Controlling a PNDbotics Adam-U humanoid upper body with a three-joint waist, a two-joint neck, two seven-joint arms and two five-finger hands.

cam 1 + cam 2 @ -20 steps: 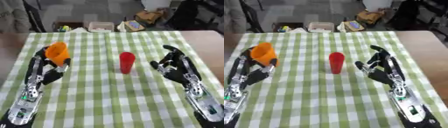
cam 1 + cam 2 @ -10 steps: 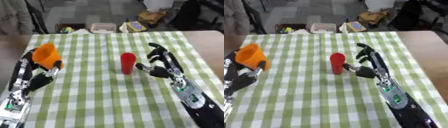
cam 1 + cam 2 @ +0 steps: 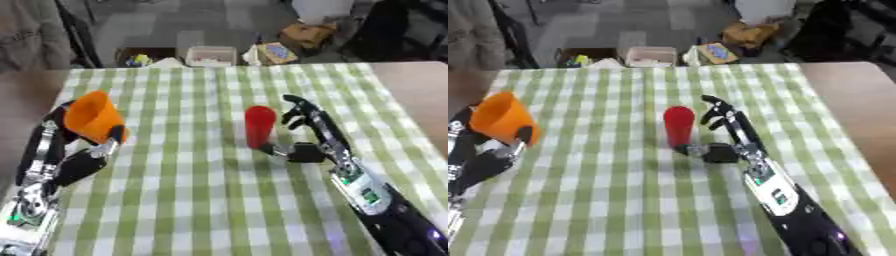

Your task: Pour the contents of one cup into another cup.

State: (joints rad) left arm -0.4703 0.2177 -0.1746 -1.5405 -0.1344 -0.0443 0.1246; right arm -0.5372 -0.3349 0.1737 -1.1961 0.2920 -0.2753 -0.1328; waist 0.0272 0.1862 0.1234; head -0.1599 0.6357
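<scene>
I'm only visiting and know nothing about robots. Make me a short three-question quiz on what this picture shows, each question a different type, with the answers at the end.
1. True or false: the red cup stands upright on the checked tablecloth.
2. Multiple choice: which hand holds the orange cup? A) the left hand B) the right hand C) neither
3. Fill in: the right hand's fingers are spread ____ beside the red cup, not closed round it.

Key
1. True. It stands upright near the middle of the cloth.
2. A. The left hand has it lifted off the table and tilted.
3. Open. The thumb reaches to the cup's base, while the fingers stand just to its right.
</scene>
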